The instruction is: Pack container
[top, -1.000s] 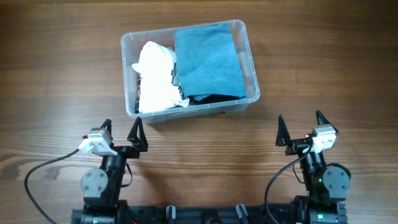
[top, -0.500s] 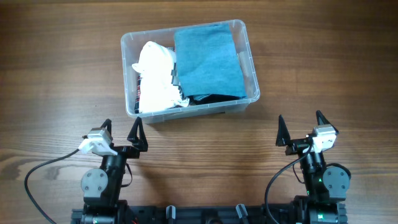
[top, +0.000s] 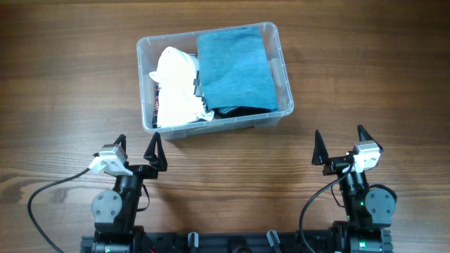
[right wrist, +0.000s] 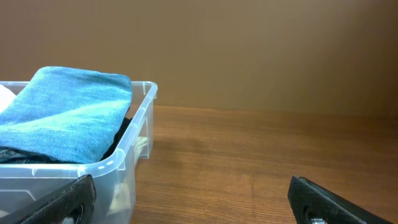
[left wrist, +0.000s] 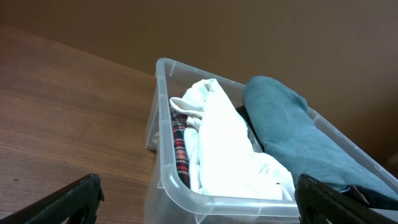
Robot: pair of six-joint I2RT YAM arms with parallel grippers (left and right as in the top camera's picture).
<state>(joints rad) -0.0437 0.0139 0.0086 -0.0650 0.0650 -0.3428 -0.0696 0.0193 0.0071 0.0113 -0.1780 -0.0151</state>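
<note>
Table (top: 63, 77): your container (top: 232, 124) sits central, so either arm can reach it.
Contents: blue cloth (top: 235, 67) and white garment (top: 176, 88), folded to fit.
Grippers: left gripper (top: 137, 137) and right gripper (top: 338, 131) spread wide, empty.

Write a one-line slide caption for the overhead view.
Clear container packed with teal cloth and white garment on a wooden table; left gripper and right gripper open and empty nearby.
</note>
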